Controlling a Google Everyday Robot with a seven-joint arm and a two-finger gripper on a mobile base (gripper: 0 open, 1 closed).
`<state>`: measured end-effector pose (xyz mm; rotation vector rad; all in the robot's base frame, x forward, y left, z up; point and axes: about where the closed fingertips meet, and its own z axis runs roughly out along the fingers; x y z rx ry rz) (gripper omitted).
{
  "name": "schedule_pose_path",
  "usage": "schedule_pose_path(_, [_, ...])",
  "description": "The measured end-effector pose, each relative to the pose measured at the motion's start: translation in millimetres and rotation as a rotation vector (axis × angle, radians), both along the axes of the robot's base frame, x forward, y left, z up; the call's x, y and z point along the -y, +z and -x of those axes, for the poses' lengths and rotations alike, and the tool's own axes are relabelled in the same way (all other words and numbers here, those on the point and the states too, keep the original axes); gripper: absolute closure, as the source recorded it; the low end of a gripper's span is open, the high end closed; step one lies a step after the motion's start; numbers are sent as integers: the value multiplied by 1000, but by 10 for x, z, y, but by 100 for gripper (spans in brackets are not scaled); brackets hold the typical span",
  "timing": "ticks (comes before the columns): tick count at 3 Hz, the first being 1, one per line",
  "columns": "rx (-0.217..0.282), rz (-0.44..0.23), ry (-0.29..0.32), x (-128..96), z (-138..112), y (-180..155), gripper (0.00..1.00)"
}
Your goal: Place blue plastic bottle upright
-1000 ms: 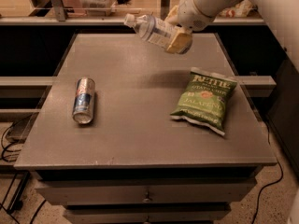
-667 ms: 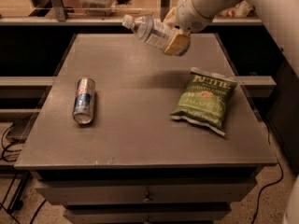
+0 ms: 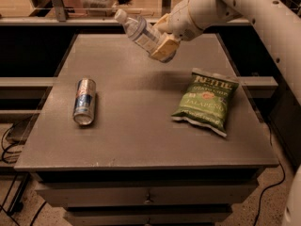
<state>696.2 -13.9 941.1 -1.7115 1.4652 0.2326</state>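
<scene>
Camera view, the only one. The gripper hangs over the far middle of the counter, well above the surface, at the end of a white arm coming in from the upper right. The jaws are clamped on the bottle at its lower end, and the tan pads hide the base. The bottle is in the air and touches nothing but the gripper. It sits at a slant, white cap up and to the left, base down and to the right. It is neither upright nor level.

Change over the last second: the slant is steeper. The bottle lay closer to level a moment ago, cap only slightly above the base; now the cap rides clearly higher. The whole grip has also drifted a little to the left.

The can lies on its side at the left, well apart from the gripper, and has not moved. The chip bag lies flat at the right, also unmoved. A bare stretch of counter runs between them.

Judgement: the wrist seems to be turning the bottle toward vertical while holding it aloft. The descent does not look begun. Remaining steps are to finish the turn, bring the base down onto the counter between can and bag, and let go. The bottle is light and narrow, so it could topple if released with any lean left.
</scene>
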Motion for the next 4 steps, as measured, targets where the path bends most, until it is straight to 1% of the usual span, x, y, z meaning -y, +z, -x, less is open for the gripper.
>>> schedule_pose_path(1, [-45, -130, 6, -139, -34, -26, 100])
schedule_pose_path(2, [-98, -221, 3, -250, -80, -95, 100])
schedule_pose_path(3, [-152, -288, -8, -356, -114, -179, 100])
schedule_pose_path(4, [-198, -386, -24, -454, -139, -250, 100])
